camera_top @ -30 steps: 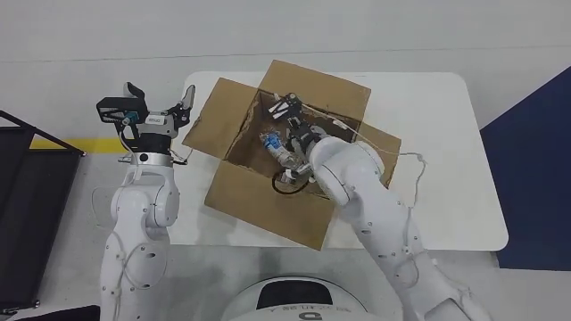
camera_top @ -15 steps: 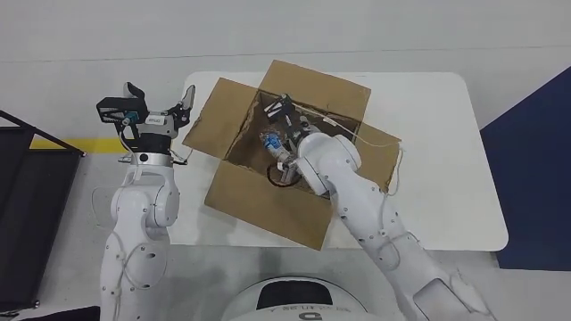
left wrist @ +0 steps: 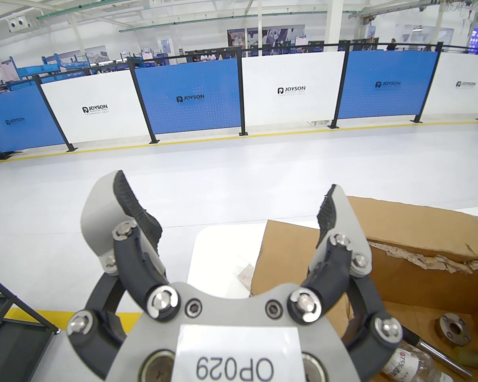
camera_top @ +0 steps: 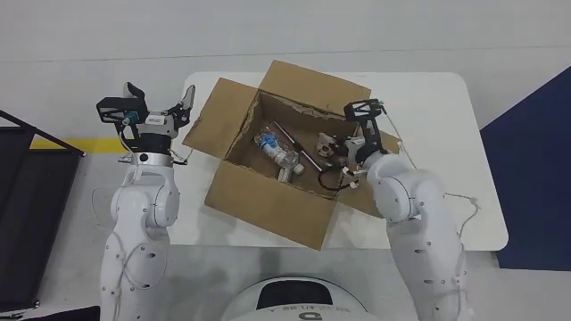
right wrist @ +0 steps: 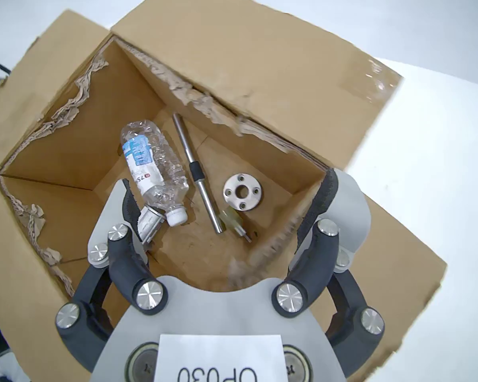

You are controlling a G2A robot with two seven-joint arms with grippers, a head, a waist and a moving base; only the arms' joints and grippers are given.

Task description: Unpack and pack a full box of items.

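Open box [right wrist: 263, 61] holds crumpled bottle [right wrist: 153, 160], metal rod [right wrist: 197, 172], round flange [right wrist: 243, 192]; right pincer [right wrist: 228, 181] spread above.

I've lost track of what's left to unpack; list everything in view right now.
cardboard box: 1, brown, open on the table
table: 1, white, under the box
plastic bottle: 1, clear, blue label, white cap, crushed, on the box floor
metal rod: 1, silver with black band, beside the bottle
flange disc: 1, silver, box floor beside the rod
small part: 1, pale yellowish, at the rod's end
grey cylinder: 1, by the bottle cap, partly hidden
rack: 1, black, floor beside the left arm
left gripper: 1, jaws open, empty, raised beside the table's end
right gripper: 1, jaws open, empty, above the box
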